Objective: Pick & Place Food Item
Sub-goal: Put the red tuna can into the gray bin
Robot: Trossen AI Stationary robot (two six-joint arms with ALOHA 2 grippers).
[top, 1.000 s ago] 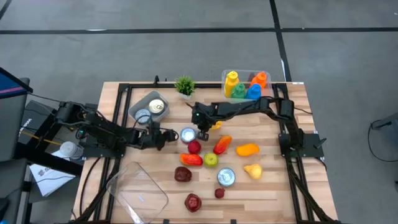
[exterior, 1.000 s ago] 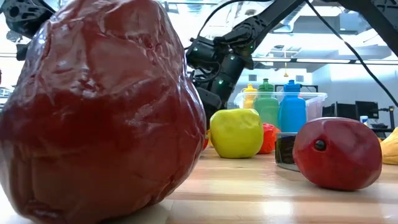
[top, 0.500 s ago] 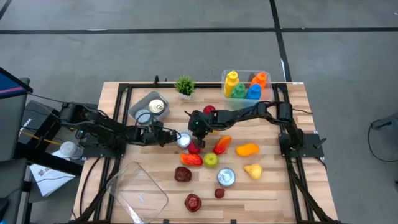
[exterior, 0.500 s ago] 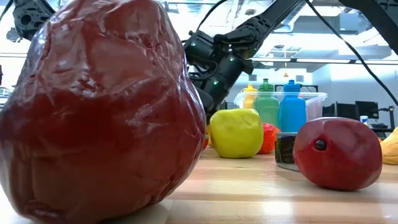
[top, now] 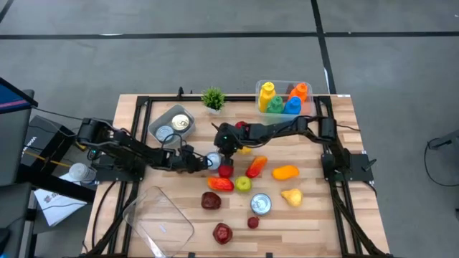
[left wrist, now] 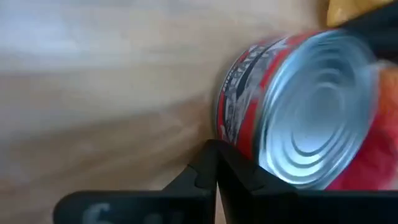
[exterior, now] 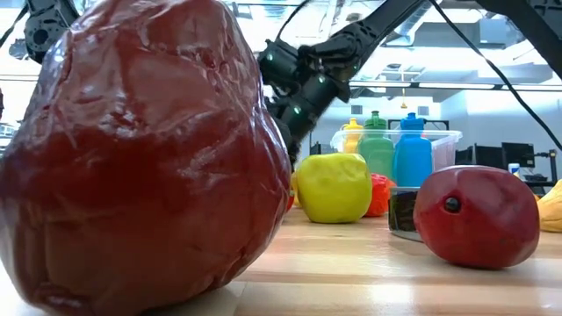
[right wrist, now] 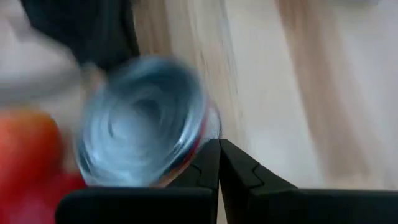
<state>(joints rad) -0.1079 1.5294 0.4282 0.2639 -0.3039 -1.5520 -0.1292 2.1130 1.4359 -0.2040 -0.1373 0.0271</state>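
Note:
A tin can [top: 214, 160] with a red label [left wrist: 249, 93] and a ribbed silver top stands on the wooden table [top: 315, 215], just left of a red apple [top: 225, 170]. My left gripper [top: 201, 161] is shut, its tips [left wrist: 216, 152] at the can's left side. My right gripper [top: 225, 145] is shut too and comes from the far right, its tips [right wrist: 219, 149] at the can's rim [right wrist: 202, 134]. In the low view a big dark-red fruit [exterior: 140, 158] hides the can, and my right arm [exterior: 299, 83] and part of my left arm show. My left gripper has its shut fingertips against the can's side wall, low on the label [left wrist: 225, 138]. It comes from the table's left, slanting down. The can stands on the table. My right gripper slants down from the far right beside the can's rim. Whether it touches, I cannot tell.
Around the can lie a red pepper [top: 220, 183], a green apple [top: 243, 184], an orange-red fruit [top: 256, 166], a pear [top: 290, 196] and a second can [top: 260, 203]. A clear tub [top: 161, 218] sits near left, a grey tray [top: 159, 118] far left, a bottle bin [top: 283, 97] far right.
My left gripper has gone toward the table's right and down to the can, and its fingers have shut. My right gripper has moved toward the table's left above the can and tipped further down.

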